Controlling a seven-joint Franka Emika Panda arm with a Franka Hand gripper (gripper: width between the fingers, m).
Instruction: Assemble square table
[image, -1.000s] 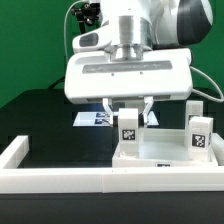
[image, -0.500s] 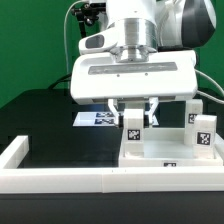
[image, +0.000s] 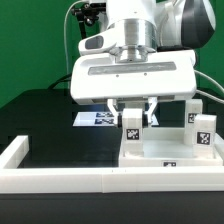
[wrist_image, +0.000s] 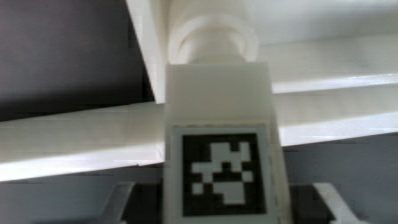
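My gripper (image: 131, 113) hangs over the near left corner of the square table's white slab (image: 170, 152). It is shut on a small white leg (image: 131, 128), which stands upright with its tag facing the camera and its foot at the slab. In the wrist view the leg (wrist_image: 222, 120) fills the middle, its tag between my gripper's (wrist_image: 222, 205) fingers, and the slab (wrist_image: 71, 145) lies beneath. Two more tagged legs (image: 203, 131) stand upright on the slab's right side in the exterior view.
A long white rail (image: 90, 180) borders the black surface in front of the slab. The marker board (image: 93, 119) lies flat behind my gripper, to the exterior view's left. A green wall stands behind.
Over the first half second the hand and the held leg shifted slightly to the exterior view's right; since then nothing has moved.
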